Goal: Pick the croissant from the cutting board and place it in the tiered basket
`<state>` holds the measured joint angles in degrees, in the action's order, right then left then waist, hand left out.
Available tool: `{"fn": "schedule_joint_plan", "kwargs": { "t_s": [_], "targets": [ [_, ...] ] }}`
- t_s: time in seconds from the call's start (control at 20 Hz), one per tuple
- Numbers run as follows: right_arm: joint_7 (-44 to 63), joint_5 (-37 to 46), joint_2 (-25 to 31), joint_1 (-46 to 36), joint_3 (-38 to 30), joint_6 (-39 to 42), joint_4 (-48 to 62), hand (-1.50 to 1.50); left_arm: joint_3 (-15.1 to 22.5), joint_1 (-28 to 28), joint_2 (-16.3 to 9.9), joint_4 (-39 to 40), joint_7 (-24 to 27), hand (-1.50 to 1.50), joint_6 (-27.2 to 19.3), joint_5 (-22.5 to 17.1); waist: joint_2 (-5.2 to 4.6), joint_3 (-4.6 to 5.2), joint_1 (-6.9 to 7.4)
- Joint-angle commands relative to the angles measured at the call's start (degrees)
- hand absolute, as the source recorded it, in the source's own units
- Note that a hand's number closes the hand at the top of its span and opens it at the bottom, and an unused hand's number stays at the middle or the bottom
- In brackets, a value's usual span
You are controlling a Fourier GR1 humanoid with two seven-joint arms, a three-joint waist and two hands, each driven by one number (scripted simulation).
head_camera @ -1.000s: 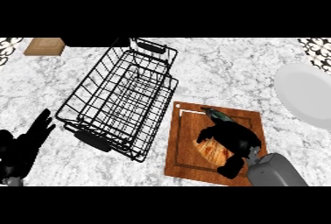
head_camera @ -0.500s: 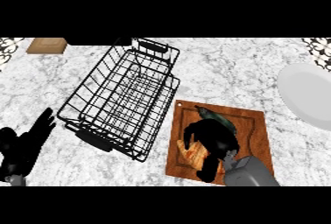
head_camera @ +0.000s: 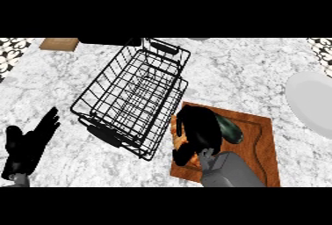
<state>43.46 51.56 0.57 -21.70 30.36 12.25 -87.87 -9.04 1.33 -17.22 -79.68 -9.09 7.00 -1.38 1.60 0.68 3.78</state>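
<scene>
My right hand (head_camera: 200,128) hovers over the left part of the wooden cutting board (head_camera: 262,147), fingers curled down. A small tan piece of the croissant (head_camera: 178,141) shows between the fingers and thumb; the hand hides the rest of it. The black wire tiered basket (head_camera: 133,99) lies just left of the board, its near corner close to the hand. My left hand (head_camera: 27,147) rests open at the lower left, fingers up, away from the basket.
A dark green vegetable (head_camera: 231,130) lies on the board right of my hand. A white plate (head_camera: 311,105) sits at the right edge. A small wooden block (head_camera: 59,43) is at the top left.
My right hand has moved left and slightly up across the board, from its middle to its left edge near the basket. The left hand has barely shifted.
</scene>
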Motion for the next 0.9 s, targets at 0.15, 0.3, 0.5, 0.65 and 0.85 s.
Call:
{"fn": "schedule_joint_plan", "kwargs": {
  "t_s": [0.15,0.3,0.5,0.65,0.85],
  "targets": [
    [18.4,9.7,-0.6,-9.6,3.4,-8.1,-1.1,1.50,0.8,-0.6,0.0,0.6,-0.8,0.00,0.5,0.3,0.95,0.30,1.73],
    [24.7,13.4,-0.6,-14.5,4.0,-10.2,-1.5,1.50,1.5,-0.6,0.1,1.0,-0.8,0.00,0.6,1.0,0.91,0.27,2.27],
    [30.2,17.5,-0.5,-20.0,4.5,-11.0,-0.8,1.50,2.3,-1.8,0.3,1.2,-1.2,0.00,0.9,1.2,0.43,0.21,2.84],
    [32.9,19.0,-0.5,-23.6,3.8,-11.7,-0.2,1.50,2.7,-2.4,0.6,1.1,-1.3,0.00,0.9,1.3,-0.06,0.07,4.18],
    [36.5,21.7,-0.5,-27.8,3.3,-11.8,1.0,1.50,3.3,-2.9,0.6,1.5,-1.4,0.00,1.4,1.5,-0.38,0.05,4.84]
  ]
}}
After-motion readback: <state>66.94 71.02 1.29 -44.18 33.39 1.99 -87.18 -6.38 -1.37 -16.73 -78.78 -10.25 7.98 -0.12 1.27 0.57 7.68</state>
